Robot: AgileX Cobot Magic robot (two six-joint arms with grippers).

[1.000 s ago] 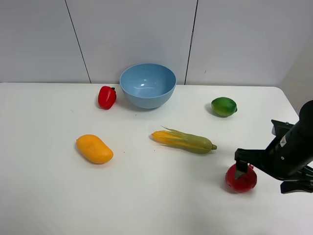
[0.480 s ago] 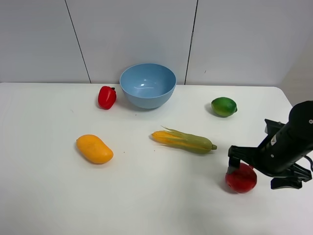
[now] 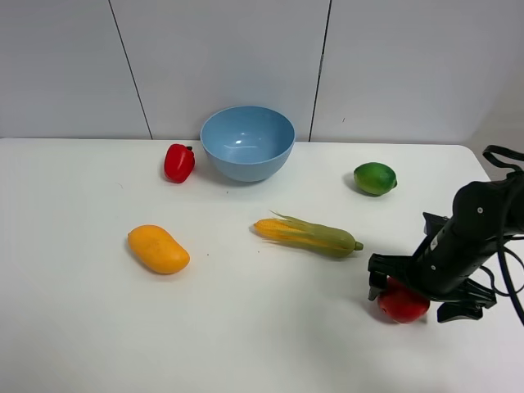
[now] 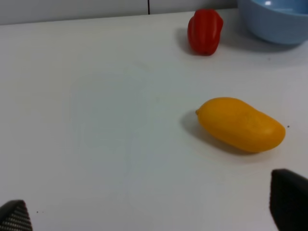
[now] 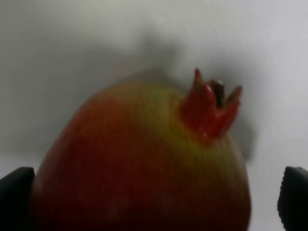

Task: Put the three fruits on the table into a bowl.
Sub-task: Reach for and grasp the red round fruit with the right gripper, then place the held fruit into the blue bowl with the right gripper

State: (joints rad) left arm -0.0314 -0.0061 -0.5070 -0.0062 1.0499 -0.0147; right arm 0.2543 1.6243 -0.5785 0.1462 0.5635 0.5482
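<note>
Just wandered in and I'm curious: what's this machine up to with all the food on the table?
The right gripper has its open fingers on either side of a round dark-red pomegranate on the white table, not yet closed on it. The left gripper hangs open high above the table, well away from an orange-yellow oval mango. That mango and a glossy green lime lie on the table; the deep light-blue plastic bowl holds nothing.

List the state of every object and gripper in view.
bowl: upright, empty.
pomegranate: on the table, between the right gripper's fingers, not yet clamped.
lime: on the table, untouched.
mango: lying on its side, untouched.
red pepper: on the table beside the bowl.
corn cob: lying flat, husk on.
left gripper: open, empty.
right gripper: open, straddling the pomegranate.
</note>
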